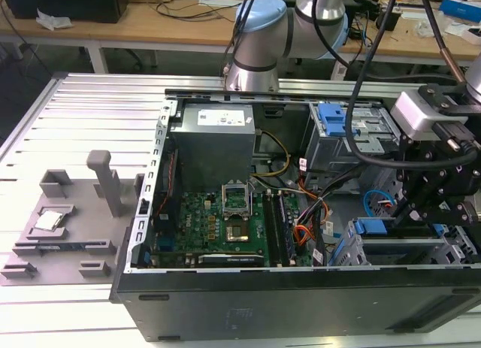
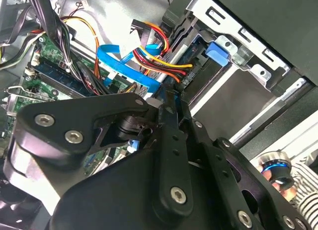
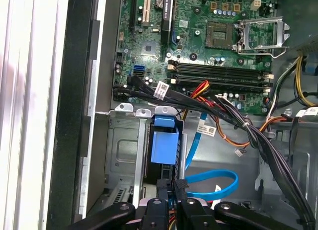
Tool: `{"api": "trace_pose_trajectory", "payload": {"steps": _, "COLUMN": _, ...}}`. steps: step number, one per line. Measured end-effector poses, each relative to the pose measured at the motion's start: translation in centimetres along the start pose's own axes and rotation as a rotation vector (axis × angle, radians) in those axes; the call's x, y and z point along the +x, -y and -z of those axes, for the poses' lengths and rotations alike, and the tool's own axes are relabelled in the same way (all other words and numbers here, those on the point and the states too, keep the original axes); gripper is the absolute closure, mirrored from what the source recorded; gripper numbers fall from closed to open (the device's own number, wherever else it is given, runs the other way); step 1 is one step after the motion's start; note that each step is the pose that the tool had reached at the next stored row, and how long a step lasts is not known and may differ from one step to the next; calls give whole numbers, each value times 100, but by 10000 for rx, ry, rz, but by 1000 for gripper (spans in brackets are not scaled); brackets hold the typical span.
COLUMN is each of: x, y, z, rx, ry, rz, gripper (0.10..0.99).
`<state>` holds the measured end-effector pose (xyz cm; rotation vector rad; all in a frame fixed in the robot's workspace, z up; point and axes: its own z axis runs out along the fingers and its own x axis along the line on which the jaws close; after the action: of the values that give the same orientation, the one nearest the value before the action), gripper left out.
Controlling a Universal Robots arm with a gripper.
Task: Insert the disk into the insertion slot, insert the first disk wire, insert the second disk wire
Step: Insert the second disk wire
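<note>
Hand (image 3: 175,189): lowered inside the open computer case (image 1: 301,295), fingers clenched on a black connector of a blue wire (image 3: 211,184).
Disk (image 3: 164,145): blue carrier seated in the insertion slot (image 3: 124,155), at the case's near corner on the exterior view's right.
Motherboard (image 1: 218,228): beside the bay, cables draped across.

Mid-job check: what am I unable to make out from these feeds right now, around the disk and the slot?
1. Disk seating depth: in the first wrist view just its blue carrier shows; the insertion slot walls hide the rest.
2. Blue cable plug: in the first wrist view it runs behind the end effector.
3. Disk connector end: in the second wrist view the end effector's body covers it.
4. Slot interior: in the exterior view the bay's metal walls block it.
</note>
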<state>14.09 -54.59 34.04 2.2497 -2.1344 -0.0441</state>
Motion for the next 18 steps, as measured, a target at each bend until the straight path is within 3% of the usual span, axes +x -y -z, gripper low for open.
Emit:
{"api": "trace_pose_trajectory", "payload": {"steps": 2, "x": 2, "y": 0, "z": -1, "rx": -2, "ry": 12, "rz": -262, "gripper": 922}}
{"api": "trace_pose_trajectory", "payload": {"steps": 8, "x": 49, "y": 1, "z": -1, "rx": -2, "ry": 12, "rz": -272, "gripper": 922}}
{"api": "trace_pose_trajectory", "payload": {"steps": 18, "x": 38, "y": 8, "z": -20, "rx": -3, "ry": 11, "rz": -273, "gripper": 922}}
